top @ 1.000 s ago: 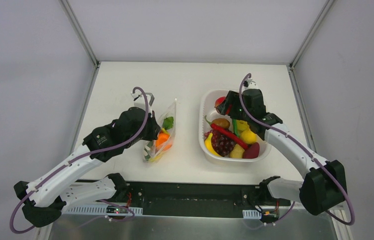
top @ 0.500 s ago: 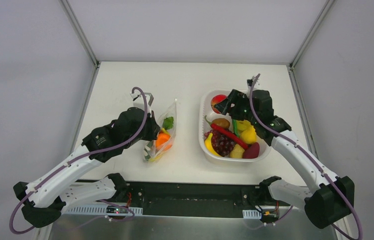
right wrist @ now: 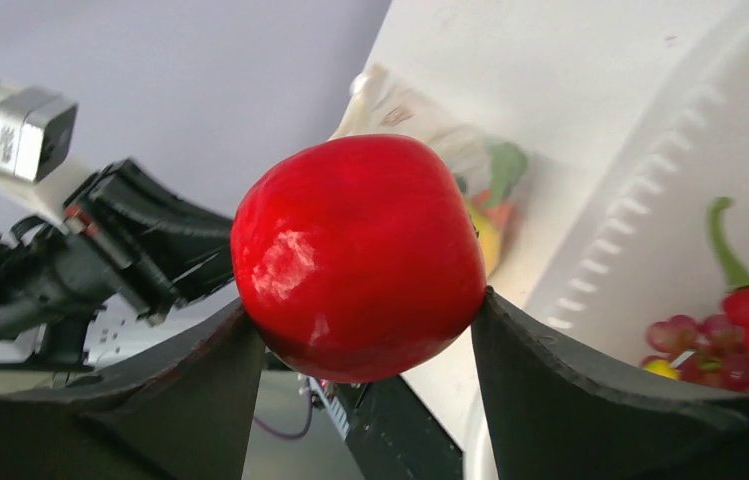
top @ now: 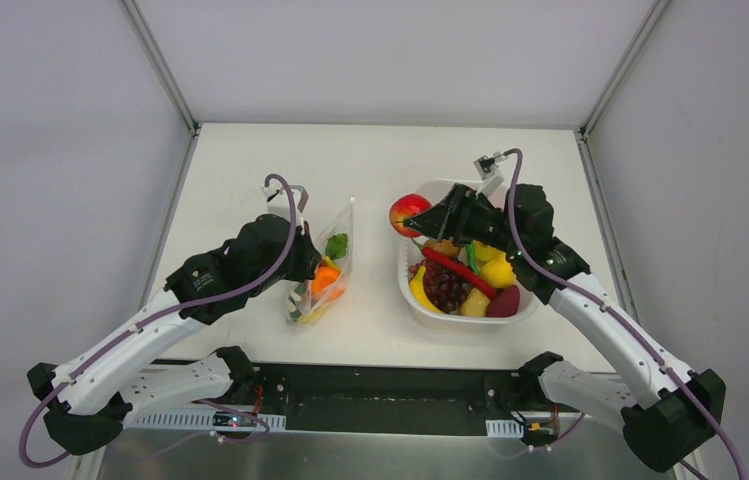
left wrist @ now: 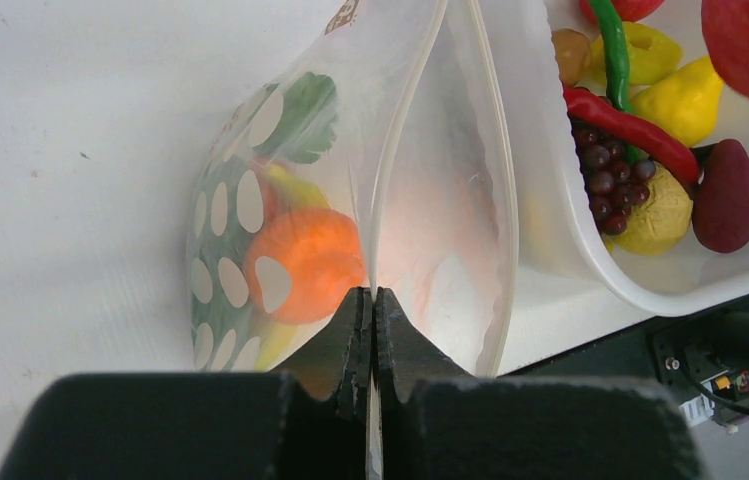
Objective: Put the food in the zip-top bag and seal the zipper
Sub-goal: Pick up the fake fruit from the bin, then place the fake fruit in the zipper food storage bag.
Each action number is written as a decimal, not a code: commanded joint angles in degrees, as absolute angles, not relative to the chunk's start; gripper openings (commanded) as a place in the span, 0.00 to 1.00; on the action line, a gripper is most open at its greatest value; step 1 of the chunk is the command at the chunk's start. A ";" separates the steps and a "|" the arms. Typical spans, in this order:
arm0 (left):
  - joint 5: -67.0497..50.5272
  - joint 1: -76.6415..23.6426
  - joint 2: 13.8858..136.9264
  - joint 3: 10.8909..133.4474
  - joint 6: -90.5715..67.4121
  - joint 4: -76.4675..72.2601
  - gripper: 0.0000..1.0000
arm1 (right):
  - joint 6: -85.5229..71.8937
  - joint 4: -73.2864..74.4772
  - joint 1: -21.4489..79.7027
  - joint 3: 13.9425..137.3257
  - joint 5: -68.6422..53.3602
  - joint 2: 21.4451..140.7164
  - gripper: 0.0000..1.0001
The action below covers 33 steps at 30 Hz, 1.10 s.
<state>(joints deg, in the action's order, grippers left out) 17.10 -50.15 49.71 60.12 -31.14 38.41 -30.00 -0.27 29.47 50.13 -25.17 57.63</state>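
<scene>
The dotted zip-top bag (top: 326, 268) lies left of the white basket, with an orange and a green toy inside. My left gripper (top: 307, 262) is shut on one lip of its mouth; in the left wrist view the bag (left wrist: 250, 230) gapes open, the zipper strip (left wrist: 405, 160) rising from my shut jaws (left wrist: 371, 300). My right gripper (top: 420, 217) is shut on a red apple (top: 407, 212) and holds it in the air over the basket's left rim, right of the bag. In the right wrist view the apple (right wrist: 358, 255) sits between both fingers, the bag (right wrist: 470, 175) behind it.
The white basket (top: 406, 290) at centre right holds several toy foods: a red chilli (top: 460, 273), purple grapes (top: 447, 290), a banana (top: 417, 289), yellow fruits and a dark red piece. The table's front edge and a black rail run below the bag and basket.
My right gripper lifted the red apple out of the basket's far left corner and carried it left toward the bag. The left gripper and bag stayed put.
</scene>
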 commanded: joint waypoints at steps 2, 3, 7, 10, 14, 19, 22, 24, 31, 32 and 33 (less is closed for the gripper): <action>17.41 -49.72 49.79 61.32 -32.24 37.88 0.00 | -29.48 -4.24 36.09 55.44 -28.23 58.88 0.52; 17.46 -49.74 49.91 61.34 -32.25 37.88 0.00 | -28.80 -4.03 37.52 56.15 -27.83 59.53 0.52; 16.84 -49.74 50.17 61.67 -32.17 37.94 0.00 | -26.76 -3.03 42.87 59.27 -25.53 62.52 0.51; 16.66 -49.73 50.19 61.61 -32.17 37.97 0.00 | -24.81 -1.13 46.55 61.76 -22.06 64.77 0.51; 16.53 -49.71 49.88 61.71 -32.10 37.82 0.00 | -22.68 -0.26 50.03 65.11 -19.97 68.83 0.51; 16.20 -49.74 49.67 62.05 -32.08 37.71 0.00 | -20.83 1.67 51.63 66.67 -16.12 72.93 0.51; 16.31 -49.71 49.51 61.95 -32.01 37.75 0.00 | -18.59 4.26 52.93 68.28 -13.45 75.38 0.52; 16.70 -49.72 49.33 61.96 -31.99 37.94 0.00 | -16.69 6.87 53.81 69.56 -9.81 76.40 0.52; 17.52 -49.73 48.68 61.52 -32.08 37.96 0.00 | -11.25 13.77 56.38 72.13 2.20 77.12 0.55; 17.61 -49.72 48.69 61.60 -32.06 37.97 0.00 | -10.66 14.38 56.66 72.41 2.85 77.15 0.56; 17.58 -49.69 48.69 61.74 -32.03 37.92 0.00 | -10.37 14.74 56.84 72.54 3.04 77.29 0.56</action>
<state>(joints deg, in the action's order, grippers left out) 17.04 -50.15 49.43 60.16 -31.16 38.41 -14.52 11.88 55.99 69.04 -3.62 77.60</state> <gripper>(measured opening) 0.009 0.716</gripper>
